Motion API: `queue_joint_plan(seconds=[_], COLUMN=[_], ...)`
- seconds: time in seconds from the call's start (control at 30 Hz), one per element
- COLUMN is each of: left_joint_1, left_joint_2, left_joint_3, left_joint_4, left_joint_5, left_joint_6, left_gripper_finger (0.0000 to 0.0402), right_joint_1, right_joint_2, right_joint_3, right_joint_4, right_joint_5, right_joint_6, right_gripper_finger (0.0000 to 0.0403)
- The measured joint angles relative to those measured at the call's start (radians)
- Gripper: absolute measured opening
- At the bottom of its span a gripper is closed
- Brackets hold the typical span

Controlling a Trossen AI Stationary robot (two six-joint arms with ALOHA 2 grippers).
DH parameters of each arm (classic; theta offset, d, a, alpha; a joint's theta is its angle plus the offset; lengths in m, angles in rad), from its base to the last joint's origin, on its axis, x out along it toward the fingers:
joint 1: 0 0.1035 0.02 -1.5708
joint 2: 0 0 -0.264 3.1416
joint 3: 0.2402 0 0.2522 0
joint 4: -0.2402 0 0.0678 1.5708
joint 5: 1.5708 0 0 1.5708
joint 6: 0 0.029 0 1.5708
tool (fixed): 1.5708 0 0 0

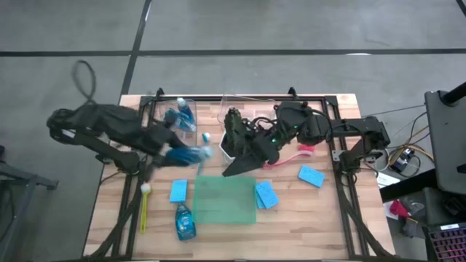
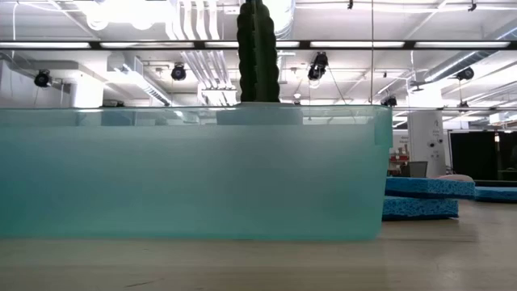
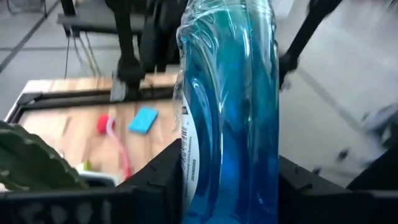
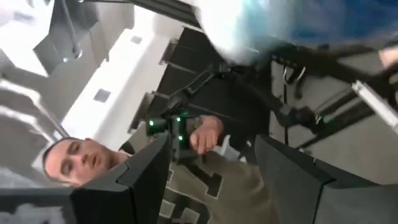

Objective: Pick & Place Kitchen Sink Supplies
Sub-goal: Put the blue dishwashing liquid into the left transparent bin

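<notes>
The left gripper [image 1: 191, 154] pinches a small clear bottle of blue soap with a white cap [image 1: 191, 153] above the wooden table [image 1: 320, 218], left of the cactus in its white pot [image 1: 231, 131]. The right gripper [image 1: 237, 167] hangs near the translucent green mat [image 1: 224, 199], its fingers [image 4: 146, 171] spread apart with nothing between them.

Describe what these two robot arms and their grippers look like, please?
Both arms are dark, nearly black, built of chunky jointed segments. The left arm trails a thin looped black cable near its base. The right arm shows small green lights near its wrist. Each gripper has two flat, angular dark fingers, matte and without visible markings.
</notes>
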Motion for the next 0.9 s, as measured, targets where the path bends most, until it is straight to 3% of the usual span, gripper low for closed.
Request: queue_joint_plan(seconds=[0.17, 0.37, 0.63, 0.9], left_joint_1=[0.0, 0.0, 0.0, -0.001], left_joint_2=[-0.066, -0.101, -0.104, -0.08], left_joint_3=[0.0, -0.001, -0.001, -0.002], left_joint_4=[0.062, 0.139, 0.299, 0.456], left_joint_5=[-0.013, -0.023, -0.022, -0.042], left_joint_6=[-0.084, -0.152, -0.182, -0.156], left_gripper_finger=[0.0144, 0.0148, 0.0149, 0.0149], right_joint_1=[-0.007, -0.004, -0.005, 0.018], right_joint_2=[-0.006, -0.007, -0.005, 0.014], right_joint_3=[0.004, 0.051, 0.056, 0.059], right_joint_4=[0.017, 0.055, 0.207, 0.208], right_joint_5=[0.059, 0.234, 0.412, 0.667], right_joint_6=[-0.207, -0.568, -0.764, -0.95], right_gripper_finger=[0.0231, 0.0221, 0.0219, 0.0219])
